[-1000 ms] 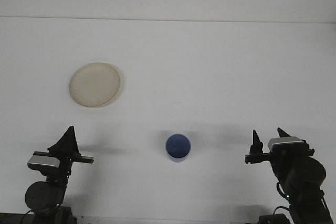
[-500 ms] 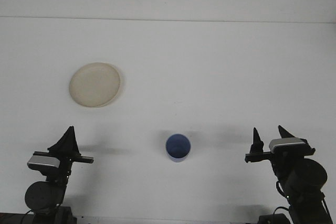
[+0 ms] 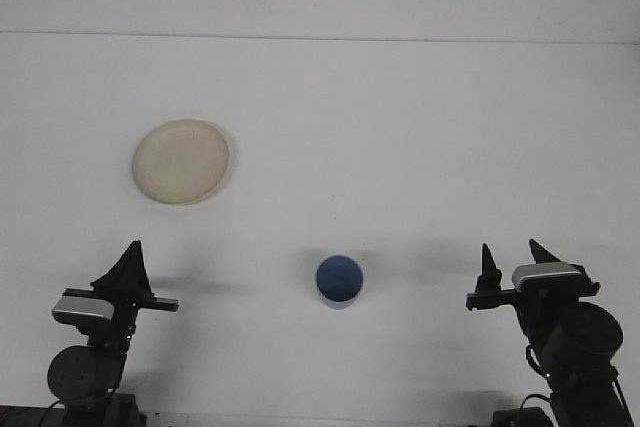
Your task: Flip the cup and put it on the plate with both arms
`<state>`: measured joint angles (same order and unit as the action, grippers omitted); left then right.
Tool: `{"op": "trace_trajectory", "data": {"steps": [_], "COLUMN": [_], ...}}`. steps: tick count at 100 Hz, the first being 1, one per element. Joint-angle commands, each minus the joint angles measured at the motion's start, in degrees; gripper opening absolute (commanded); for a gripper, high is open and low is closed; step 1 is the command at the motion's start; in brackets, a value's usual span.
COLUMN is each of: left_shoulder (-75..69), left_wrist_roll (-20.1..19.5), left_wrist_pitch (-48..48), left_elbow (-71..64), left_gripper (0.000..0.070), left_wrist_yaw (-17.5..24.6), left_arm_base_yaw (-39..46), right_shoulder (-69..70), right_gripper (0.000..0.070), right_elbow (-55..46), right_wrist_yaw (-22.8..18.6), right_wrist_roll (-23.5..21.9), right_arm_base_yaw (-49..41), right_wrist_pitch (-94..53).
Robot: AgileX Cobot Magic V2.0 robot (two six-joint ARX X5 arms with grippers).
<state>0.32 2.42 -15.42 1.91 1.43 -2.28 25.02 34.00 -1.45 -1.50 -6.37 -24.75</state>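
The small blue plastic cup (image 3: 339, 280) stands on the white table (image 3: 400, 127), a round-walled cylinder seen almost from above, so that only a flat matte blue disc and a paler rim show; whether that disc is a closed base or the inside floor cannot be told for certain, though the task suggests it stands upside down. Against the pictures from a second and half a second ago, almost nothing has changed: the cup has not shifted, and the only difference is a very slight settling of the right arm, which suggests that the flip has not yet begun and the whole task lies ahead. Well apart from the cup, up and to its left, lies the round cream-coloured shallow plate (image 3: 181, 161), smooth, dull-surfaced and bare. Level with the cup and well to its right hangs the black right gripper (image 3: 510, 259), its two pointed fingers standing clearly apart and holding nothing. Well to the cup's left, the black left gripper (image 3: 130, 259) shows as a single dark wedge, its fingers apparently closed together and empty.
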Motion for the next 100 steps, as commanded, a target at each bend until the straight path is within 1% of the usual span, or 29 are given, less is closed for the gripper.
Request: {"op": "trace_trajectory", "data": {"steps": [1,5,11,23,34,55,62,74,81,89,100], "left_shoulder": [-0.09,-0.07,-0.07,0.24,1.62,10.78,15.65,24.76,29.75,34.67,39.89], "left_wrist_roll": [0.24,1.18,3.76,7.45,9.25,8.76,7.72,5.79,3.8,1.25,0.83], "left_wrist_pitch": [-0.55,0.13,2.73,10.97,18.38,34.73,40.94,50.64,55.19,59.76,63.87], "left_elbow": [-0.98,-0.66,0.68,5.81,12.41,29.31,35.32,44.54,48.83,52.72,55.98], "left_gripper": [0.0011,0.0011,0.0011,0.0011,0.0011,0.0011,0.0011,0.0011,0.0011,0.0011,0.0011], "left_wrist_yaw": [0.07,0.07,0.04,0.07,0.09,0.42,2.29,7.41,9.7,10.67,10.64], "left_arm_base_yaw": [-0.02,-0.02,-0.02,-0.02,-0.02,-0.04,-0.04,-0.04,-0.04,-0.04,-0.04], "right_shoulder": [0.04,0.04,0.04,0.04,0.07,0.07,0.07,0.07,0.07,0.07,0.07], "right_gripper": [0.0498,0.0498,0.0498,0.0498,0.0498,0.0498,0.0498,0.0498,0.0498,0.0498,0.0498], "right_elbow": [0.35,0.35,0.35,0.35,0.35,0.35,0.35,0.35,0.35,0.35,0.35], "right_wrist_yaw": [0.0,0.02,0.02,0.02,0.02,0.02,0.02,0.02,0.02,0.02,0.02], "right_wrist_roll": [-0.2,-0.17,-0.2,-0.2,-0.2,-0.2,-0.2,-0.2,-0.22,-0.2,-0.2], "right_arm_base_yaw": [-0.13,-0.13,-0.13,-0.13,-0.13,-0.13,-0.13,-0.13,-0.13,-0.13,-0.13], "right_wrist_pitch": [0.04,-0.11,-0.24,-0.22,-0.2,-0.2,-0.2,-0.2,-0.2,-0.2,-0.2]}}
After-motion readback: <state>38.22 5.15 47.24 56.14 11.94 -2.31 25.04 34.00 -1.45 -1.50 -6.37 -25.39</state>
